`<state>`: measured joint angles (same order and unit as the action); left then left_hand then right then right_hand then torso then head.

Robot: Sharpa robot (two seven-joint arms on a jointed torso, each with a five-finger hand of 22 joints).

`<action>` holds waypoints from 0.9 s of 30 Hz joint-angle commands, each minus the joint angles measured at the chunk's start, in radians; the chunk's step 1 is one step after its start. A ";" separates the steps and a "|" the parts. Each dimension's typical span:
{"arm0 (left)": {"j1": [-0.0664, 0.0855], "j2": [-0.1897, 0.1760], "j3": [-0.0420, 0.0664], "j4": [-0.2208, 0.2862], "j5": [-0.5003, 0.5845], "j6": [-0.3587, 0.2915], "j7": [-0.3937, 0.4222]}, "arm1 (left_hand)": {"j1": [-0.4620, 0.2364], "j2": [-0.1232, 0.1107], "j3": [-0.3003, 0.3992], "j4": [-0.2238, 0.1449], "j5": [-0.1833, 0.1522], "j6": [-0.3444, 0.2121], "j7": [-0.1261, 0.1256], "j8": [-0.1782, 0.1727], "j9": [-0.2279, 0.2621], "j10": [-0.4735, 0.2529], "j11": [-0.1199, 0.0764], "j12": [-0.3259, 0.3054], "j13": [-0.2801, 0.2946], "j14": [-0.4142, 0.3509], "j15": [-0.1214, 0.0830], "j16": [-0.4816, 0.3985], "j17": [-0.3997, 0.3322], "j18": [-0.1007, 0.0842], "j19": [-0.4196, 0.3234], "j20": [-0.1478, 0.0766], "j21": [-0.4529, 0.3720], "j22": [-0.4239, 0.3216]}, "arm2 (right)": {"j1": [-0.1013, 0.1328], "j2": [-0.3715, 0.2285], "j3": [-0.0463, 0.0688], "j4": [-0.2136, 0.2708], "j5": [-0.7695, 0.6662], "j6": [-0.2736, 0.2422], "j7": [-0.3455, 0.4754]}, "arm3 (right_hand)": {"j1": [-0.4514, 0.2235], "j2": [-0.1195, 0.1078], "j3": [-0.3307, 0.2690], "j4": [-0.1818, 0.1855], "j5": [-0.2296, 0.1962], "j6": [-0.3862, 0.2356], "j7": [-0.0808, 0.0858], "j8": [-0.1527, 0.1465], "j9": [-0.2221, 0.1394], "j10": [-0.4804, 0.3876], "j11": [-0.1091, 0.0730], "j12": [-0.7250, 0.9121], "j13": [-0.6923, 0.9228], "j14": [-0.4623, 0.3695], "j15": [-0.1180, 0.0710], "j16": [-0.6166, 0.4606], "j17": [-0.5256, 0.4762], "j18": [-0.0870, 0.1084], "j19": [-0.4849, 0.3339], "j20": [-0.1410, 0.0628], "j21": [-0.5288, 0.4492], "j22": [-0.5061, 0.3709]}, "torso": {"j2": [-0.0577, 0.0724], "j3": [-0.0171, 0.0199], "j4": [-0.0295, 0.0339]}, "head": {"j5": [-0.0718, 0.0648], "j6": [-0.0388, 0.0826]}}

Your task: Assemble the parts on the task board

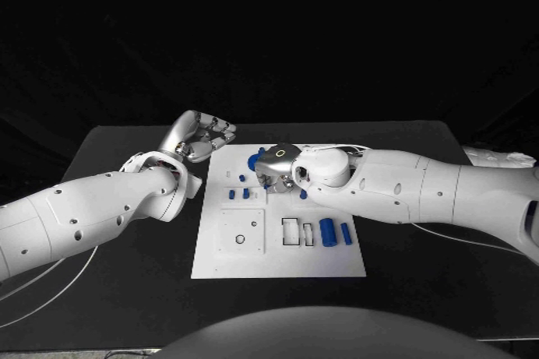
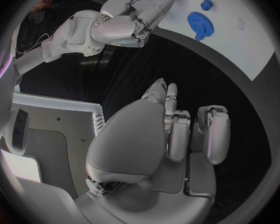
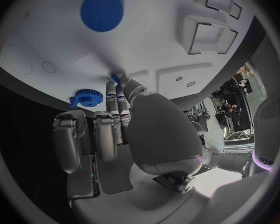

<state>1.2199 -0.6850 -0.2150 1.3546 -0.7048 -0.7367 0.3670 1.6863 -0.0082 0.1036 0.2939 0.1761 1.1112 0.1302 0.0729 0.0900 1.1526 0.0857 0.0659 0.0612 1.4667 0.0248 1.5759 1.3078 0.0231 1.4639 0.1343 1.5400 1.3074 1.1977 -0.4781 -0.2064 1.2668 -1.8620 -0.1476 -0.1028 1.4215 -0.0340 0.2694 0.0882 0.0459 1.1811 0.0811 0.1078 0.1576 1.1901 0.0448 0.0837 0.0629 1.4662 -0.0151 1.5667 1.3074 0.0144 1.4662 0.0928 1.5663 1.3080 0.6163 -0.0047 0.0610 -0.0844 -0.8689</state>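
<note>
The white task board [image 1: 281, 254] lies in the middle of the table. My right hand [image 1: 281, 170] is low over its far part. In the right wrist view the right hand [image 3: 130, 127] pinches a small blue part [image 3: 117, 78] at its fingertips, against the board. A blue gear [image 3: 87, 97] sits beside those fingers and a blue disc [image 3: 101, 11] lies further off. My left hand [image 1: 200, 141] hovers off the board's far left corner with its fingers curled in on nothing. The left wrist view shows the left hand [image 2: 177, 129], the right hand [image 2: 130, 22] and the gear [image 2: 199, 24].
A blue cylinder [image 1: 328, 231] and a thinner blue pin [image 1: 346, 233] lie on the board's near right part beside two rectangular slots [image 1: 297, 231]. Three small blue pegs [image 1: 238, 194] stand left of the right hand. Black table [image 1: 124, 242] surrounds the board.
</note>
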 commanded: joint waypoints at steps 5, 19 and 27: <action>0.001 -0.002 0.001 0.003 -0.003 0.008 0.007 | 0.001 0.002 0.005 -0.002 -0.003 0.005 -0.001 0.002 0.001 0.006 -0.002 -0.002 0.000 0.104 -0.004 -0.005 0.263 -0.016 0.088 -0.006 0.006 0.255 | -0.002 -0.018 0.000 0.008 0.085 -0.071 -0.014 | 0.014 0.009 0.007 -0.010 0.006 0.027 -0.008 0.011 0.013 0.029 0.000 -0.005 -0.001 0.105 -0.010 0.004 0.263 -0.014 0.105 -0.007 0.004 0.263 | 0.000 0.0004 -0.0008 | 0.002 0.001; 0.001 -0.002 0.001 0.000 -0.004 0.008 0.006 | 0.001 0.002 0.005 -0.002 -0.003 0.005 -0.001 0.002 0.001 0.006 -0.002 -0.002 0.000 0.104 -0.004 -0.005 0.263 -0.016 0.088 -0.006 0.006 0.255 | 0.000 -0.058 0.000 0.033 0.302 -0.138 -0.020 | 0.020 0.004 0.012 -0.015 0.006 0.036 -0.009 0.017 0.028 0.065 0.005 -0.009 -0.001 0.105 0.004 0.004 0.263 -0.014 0.105 0.000 0.004 0.263 | -0.001 -0.0001 -0.0001 | 0.003 0.001; 0.001 -0.001 0.001 -0.003 -0.004 0.010 0.005 | 0.001 0.002 0.005 -0.002 -0.003 0.005 -0.001 0.002 0.001 0.006 -0.002 -0.002 0.000 0.104 -0.004 -0.005 0.263 -0.016 0.088 -0.006 0.006 0.255 | 0.011 -0.095 0.000 0.067 0.470 -0.203 0.001 | 0.018 0.002 0.014 -0.012 0.007 0.032 -0.015 0.014 0.035 0.065 0.022 -0.020 -0.003 0.105 0.021 0.004 0.263 -0.014 0.105 0.011 0.004 0.263 | -0.001 0.0002 -0.0001 | 0.006 0.003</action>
<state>1.2199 -0.6879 -0.2151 1.3515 -0.7049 -0.7365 0.3663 1.6863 -0.0082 0.1035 0.2938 0.1761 1.1111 0.1302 0.0729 0.0900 1.1526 0.0857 0.0659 0.0612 1.4666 0.0248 1.5759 1.3078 0.0230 1.4639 0.1343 1.5400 1.3074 1.2057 -0.5677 -0.2064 1.3267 -1.5141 -0.2922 -0.1143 1.4352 -0.0294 0.2792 0.0782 0.0485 1.1812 0.0812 0.1085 0.1578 1.2554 0.0601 0.0672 0.0610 1.4657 -0.0002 1.5667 1.3075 0.0144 1.4662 0.0945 1.5663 1.3077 0.6155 -0.0045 0.0603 -0.0801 -0.8664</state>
